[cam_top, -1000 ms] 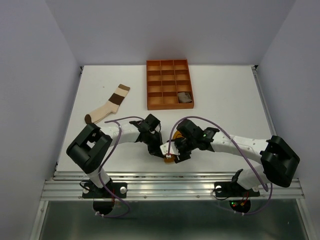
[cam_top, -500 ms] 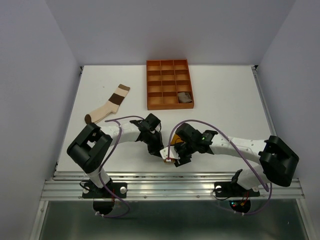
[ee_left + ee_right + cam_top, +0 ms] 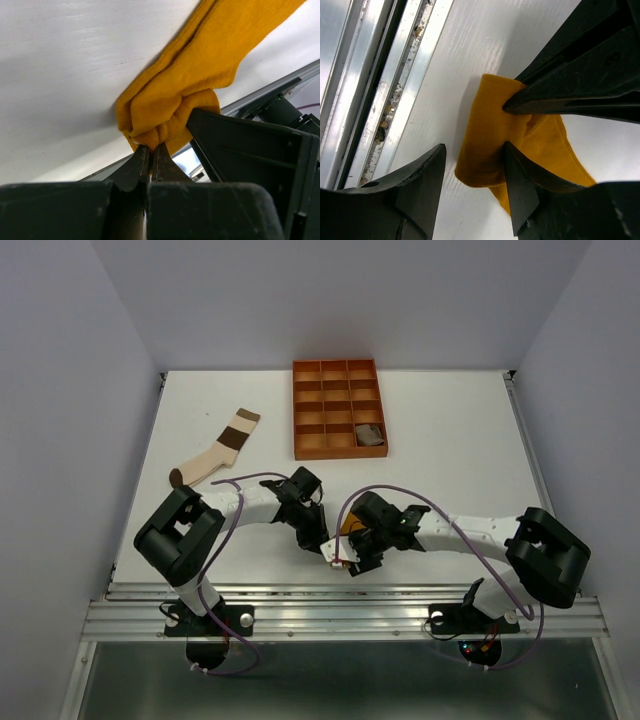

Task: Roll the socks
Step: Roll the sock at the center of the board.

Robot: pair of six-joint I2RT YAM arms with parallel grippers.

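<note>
The mustard sock [image 3: 200, 65] lies near the table's [image 3: 450, 440] front edge, its long axis slanting away from the left gripper [image 3: 150, 150], which is clamped on its bunched, folded end. The overhead view hides most of it under both wrists. The right gripper [image 3: 474, 147] stands parted astride that fold. Farther back lie the colour-blocked sock [image 3: 215, 450] and an orange tray [image 3: 296, 410] holding a rolled taupe sock [image 3: 370, 435]

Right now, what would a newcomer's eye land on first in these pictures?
The mustard sock at the front edge of the table: the left hand pinches its bunched end shut while the open right hand straddles the fold. Farther back, a colour-blocked sock lies flat on the left, and an orange tray holds one greyish bundle in its near right compartment.
</note>
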